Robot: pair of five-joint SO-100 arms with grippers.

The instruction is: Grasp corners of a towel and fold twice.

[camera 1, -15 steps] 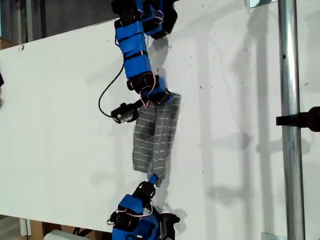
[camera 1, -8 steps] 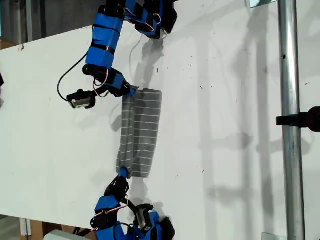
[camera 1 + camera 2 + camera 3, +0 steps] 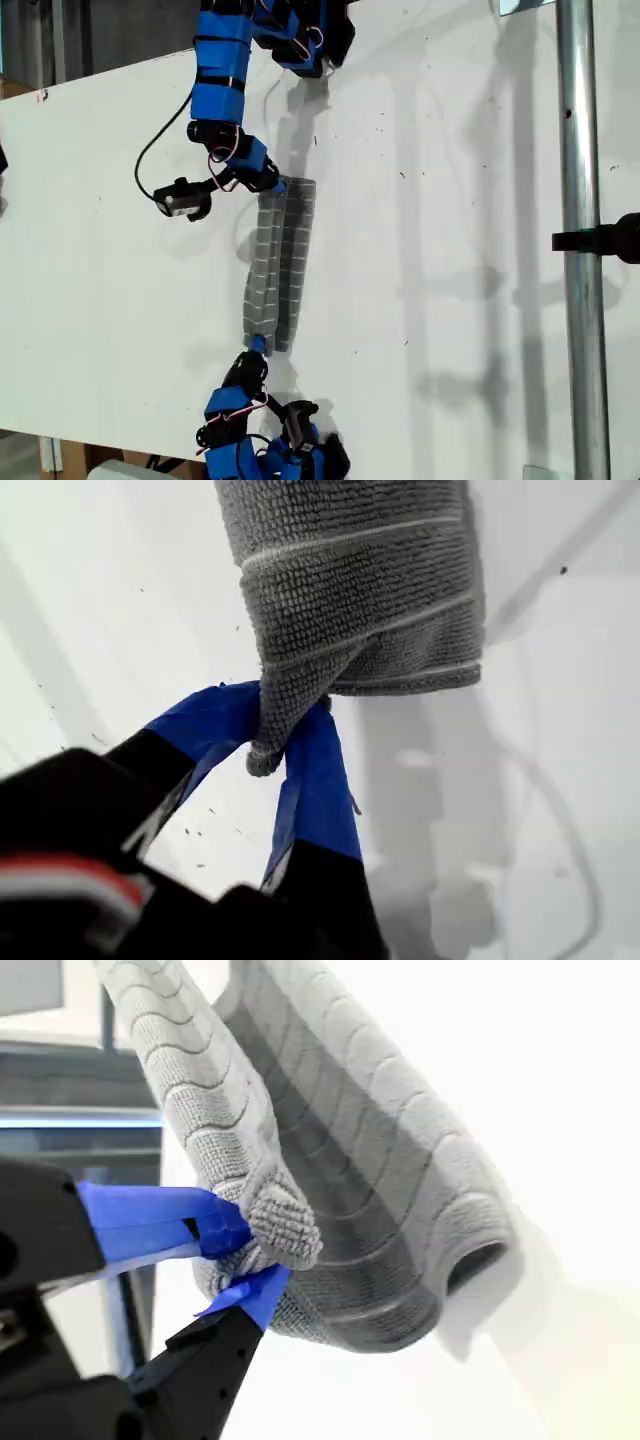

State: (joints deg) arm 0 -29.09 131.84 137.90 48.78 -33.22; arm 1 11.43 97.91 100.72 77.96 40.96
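The grey striped towel [image 3: 278,265] hangs stretched as a narrow, folded strip between both grippers over the white table [image 3: 450,250]. My first gripper [image 3: 255,347], at the bottom of the exterior view, is shut on the near corner [image 3: 262,760]. The towel [image 3: 360,590] runs straight away from its blue fingers [image 3: 315,780]. My second gripper [image 3: 275,185], at the top of the exterior view, is shut on the far corner [image 3: 283,1222]. There the towel [image 3: 350,1140] curls into a loose roll beside its jaws. The remaining corners are hidden in the folds.
A metal pole [image 3: 580,250] with a black clamp [image 3: 610,238] stands at the exterior view's right. A black cable [image 3: 150,160] loops off the second arm. The table's far edge runs along the exterior view's top left.
Both grippers carried the towel toward the exterior view's left, then eased slightly back right. The towel has narrowed from a wider folded band to a thin bunched strip.
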